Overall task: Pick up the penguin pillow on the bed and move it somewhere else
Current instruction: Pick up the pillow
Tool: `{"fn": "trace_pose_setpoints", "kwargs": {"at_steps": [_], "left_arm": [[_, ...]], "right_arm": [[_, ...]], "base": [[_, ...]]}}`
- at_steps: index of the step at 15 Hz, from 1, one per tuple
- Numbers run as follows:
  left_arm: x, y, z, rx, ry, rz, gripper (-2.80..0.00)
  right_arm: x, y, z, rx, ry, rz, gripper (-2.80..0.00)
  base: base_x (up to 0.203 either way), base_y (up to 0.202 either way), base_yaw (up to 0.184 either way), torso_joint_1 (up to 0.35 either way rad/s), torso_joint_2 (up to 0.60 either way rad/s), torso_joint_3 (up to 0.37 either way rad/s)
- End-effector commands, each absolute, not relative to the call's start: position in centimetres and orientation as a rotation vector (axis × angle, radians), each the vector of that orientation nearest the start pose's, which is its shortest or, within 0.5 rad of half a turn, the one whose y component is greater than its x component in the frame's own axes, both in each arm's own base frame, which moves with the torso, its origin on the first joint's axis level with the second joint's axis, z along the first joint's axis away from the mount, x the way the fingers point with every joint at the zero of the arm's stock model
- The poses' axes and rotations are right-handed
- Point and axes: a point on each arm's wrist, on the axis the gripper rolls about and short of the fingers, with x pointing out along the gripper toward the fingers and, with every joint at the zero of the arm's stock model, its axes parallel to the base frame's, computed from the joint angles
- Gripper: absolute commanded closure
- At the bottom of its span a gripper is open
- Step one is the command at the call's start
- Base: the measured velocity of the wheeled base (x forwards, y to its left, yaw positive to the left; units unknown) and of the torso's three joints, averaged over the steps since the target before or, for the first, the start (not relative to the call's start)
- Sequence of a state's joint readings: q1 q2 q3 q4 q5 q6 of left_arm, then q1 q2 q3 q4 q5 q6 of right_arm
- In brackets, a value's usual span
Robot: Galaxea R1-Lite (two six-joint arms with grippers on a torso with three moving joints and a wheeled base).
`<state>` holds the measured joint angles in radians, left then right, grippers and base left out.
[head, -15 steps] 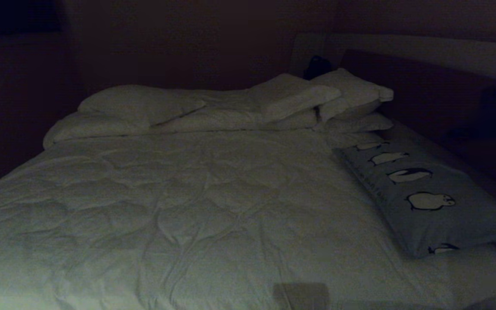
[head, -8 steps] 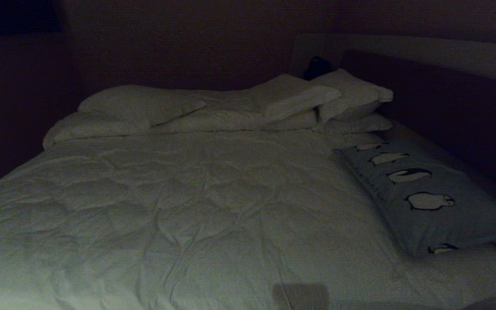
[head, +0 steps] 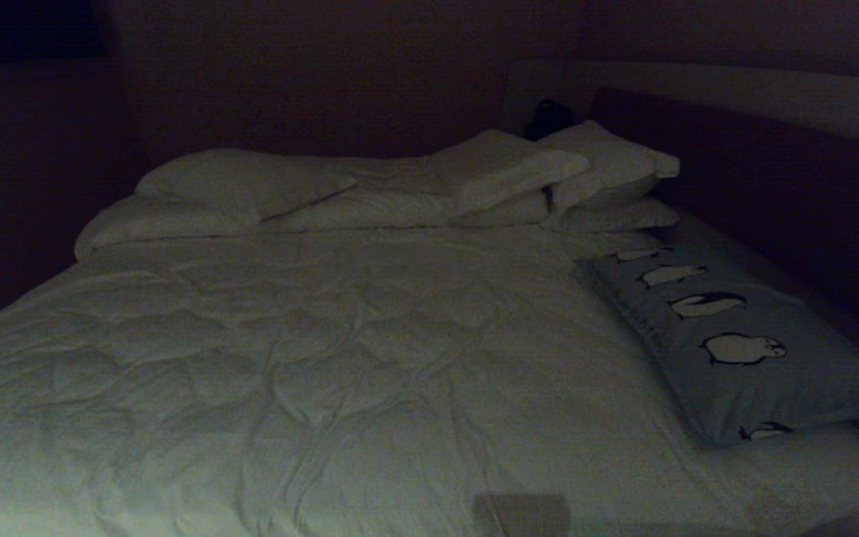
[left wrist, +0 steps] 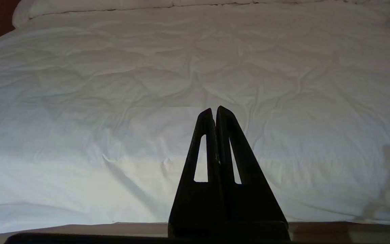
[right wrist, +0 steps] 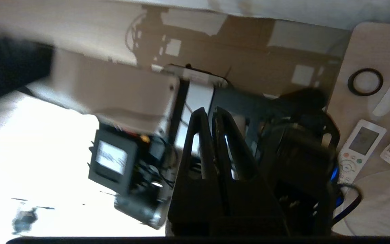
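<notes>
dim bedroom, penguin pillow (head: pixel 735 343) lying along the bed's (head: pixel 370 373) right edge.
from my seat, the pillow rests flat on the white duvet, near the stacked white pillows (head: pixel 608 179) at the head end. my left end effector (left wrist: pixel 214 110) hovers over the duvet's near edge, fingers pressed together, empty. my right end effector (right wrist: pixel 208 112) is pressed together too, holding nothing, away from the bed.

Dim room, dark reddish walls (head: pixel 325 82), pale shelf (head: pixel 735 89) along the right-hand wall.
</notes>
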<state>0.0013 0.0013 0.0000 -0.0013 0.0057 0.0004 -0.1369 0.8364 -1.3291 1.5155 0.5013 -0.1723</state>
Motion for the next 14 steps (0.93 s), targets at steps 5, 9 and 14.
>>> {"fn": "trace_pose_setpoints", "kwargs": {"at_steps": [5, 9, 14], "left_arm": [[-2.3, 0.0, 7.6, 0.0, 0.0, 0.008, 0.0], [-2.3, 0.0, 7.6, 0.0, 0.0, 0.008, 0.0], [-2.3, 0.0, 7.6, 0.0, 0.0, 0.008, 0.0]], "right_arm": [[-13.3, 1.0, 22.6, 0.066, 0.741, 0.512, 0.0], [-15.5, 0.4, 19.4, 0.083, 0.575, 0.434, 0.0], [-14.7, 0.5, 17.4, 0.124, 0.23, 0.317, 0.0]], "base": [[0.0, 0.0, 0.0, 0.0, 0.0, 0.0], [0.0, 0.0, 0.0, 0.0, 0.0, 0.0], [0.0, 0.0, 0.0, 0.0, 0.0, 0.0]]}}
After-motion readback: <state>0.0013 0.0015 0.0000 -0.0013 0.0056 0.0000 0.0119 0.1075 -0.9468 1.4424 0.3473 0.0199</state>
